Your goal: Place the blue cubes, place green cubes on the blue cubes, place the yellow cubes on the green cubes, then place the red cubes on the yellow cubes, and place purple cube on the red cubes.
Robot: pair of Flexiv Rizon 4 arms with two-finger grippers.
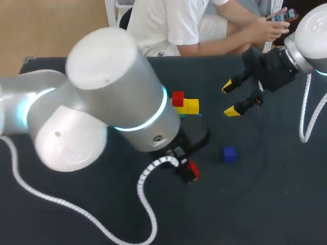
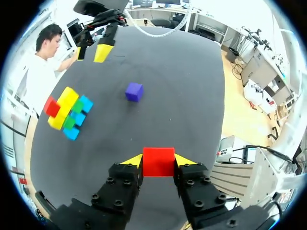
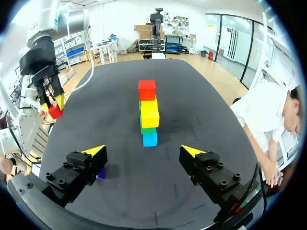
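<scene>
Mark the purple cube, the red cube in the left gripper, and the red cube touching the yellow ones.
Small purple cube (image 2: 134, 91), left wrist view, cube's middle.
Held red cube (image 2: 158, 163) in left gripper (image 2: 159, 160), left wrist view, face centre.
Placed red cube (image 3: 147, 90) beside yellow cubes (image 3: 149, 112), right wrist view, visible face.

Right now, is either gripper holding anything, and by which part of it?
The left gripper holds a small red cube by two opposite side faces, pinched between its yellow tips. The right gripper is open and holds nothing.

No text, label, number or sign can be read anywhere.
</scene>
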